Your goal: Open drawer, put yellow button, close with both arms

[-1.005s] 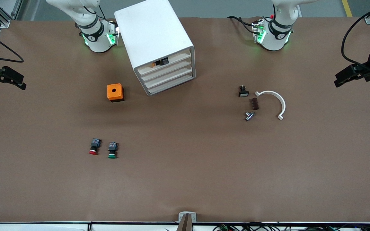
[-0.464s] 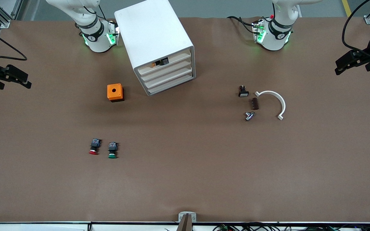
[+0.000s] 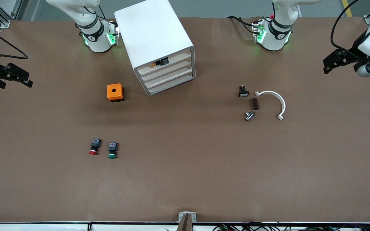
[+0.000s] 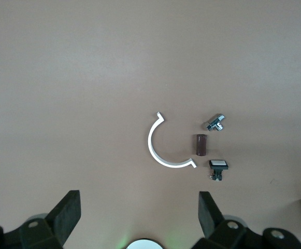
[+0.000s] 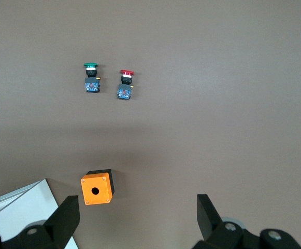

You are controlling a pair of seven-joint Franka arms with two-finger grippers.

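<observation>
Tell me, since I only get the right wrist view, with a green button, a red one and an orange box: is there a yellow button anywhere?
Observer: Yes. The front view shows the yellow button inside the drawer, the top one of the white cabinet.
Operator: Is that drawer pulled out?
Observer: No, its front sits about level with the three lower drawers.
Operator: Where is the other arm?
Observer: The left gripper hangs open and empty over the left arm's end of the table. The right gripper, also open, is over the right arm's end.
</observation>
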